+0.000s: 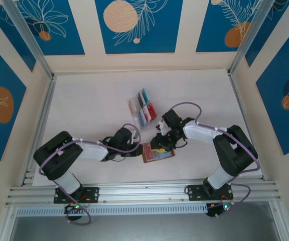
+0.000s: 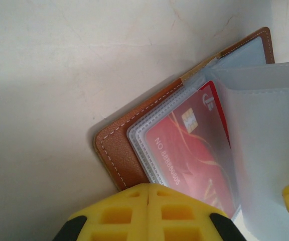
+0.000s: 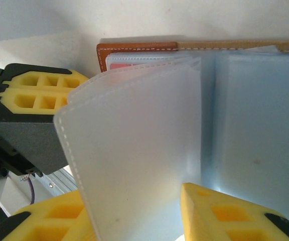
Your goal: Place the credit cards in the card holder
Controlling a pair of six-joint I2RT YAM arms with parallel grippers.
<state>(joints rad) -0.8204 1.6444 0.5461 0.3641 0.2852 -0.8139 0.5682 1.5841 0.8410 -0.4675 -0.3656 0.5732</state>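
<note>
The brown card holder (image 1: 158, 153) lay open on the table (image 1: 94, 110), near the front, between the two arms. The left gripper (image 2: 148, 213) had its yellow fingers (image 2: 119, 211) pressed together, right at the holder's brown edge. A red card (image 2: 194, 150) sat inside a clear pocket. The right gripper (image 3: 139, 211) had its fingers spread apart, with a clear pocket page (image 3: 134, 140) standing between them. More cards (image 1: 143, 107) sat farther back on the table

The card holder (image 1: 158, 153) is laid open on the table (image 1: 84, 100), between the left gripper (image 1: 136, 145) and the right gripper (image 1: 160, 145). One credit card (image 2: 194, 150) is lodged in a left-hand pocket. Behind the holder a rack (image 1: 133, 107) is set, seemingly with more credit cards (image 1: 147, 111) in it.
</note>
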